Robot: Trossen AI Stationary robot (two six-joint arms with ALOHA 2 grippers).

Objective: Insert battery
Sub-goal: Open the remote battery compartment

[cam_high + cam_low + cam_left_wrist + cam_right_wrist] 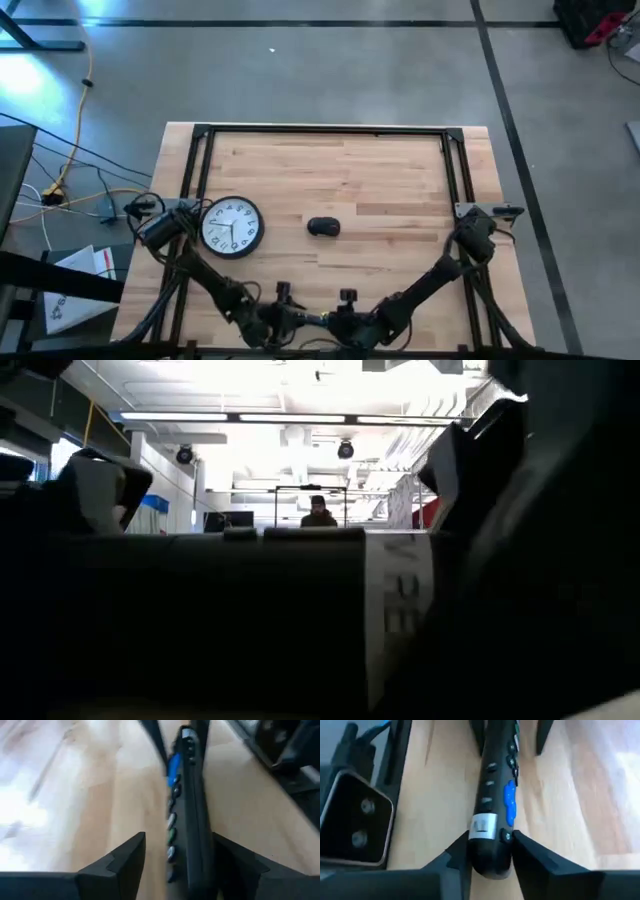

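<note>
Your right end effector (pixel 490 847) clamps the remote (pixel 495 795) low over the table's (pixel 380 170) near edge | left end effector (pixel 175 865) straddles its far end, fingers apart | white label unreadable | clock (pixel 232 226) near left arm

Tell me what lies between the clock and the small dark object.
Only bare tabletop lies between the clock and the small dark object, as the high view shows.

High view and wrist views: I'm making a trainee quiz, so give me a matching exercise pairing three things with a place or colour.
Things:
1 clock
2 small dark object
3 remote

Descriptions:
A carries a blue button
B lies near the middle of the table
C white face, on the table's left side

Pairs: 1-C; 2-B; 3-A
</note>
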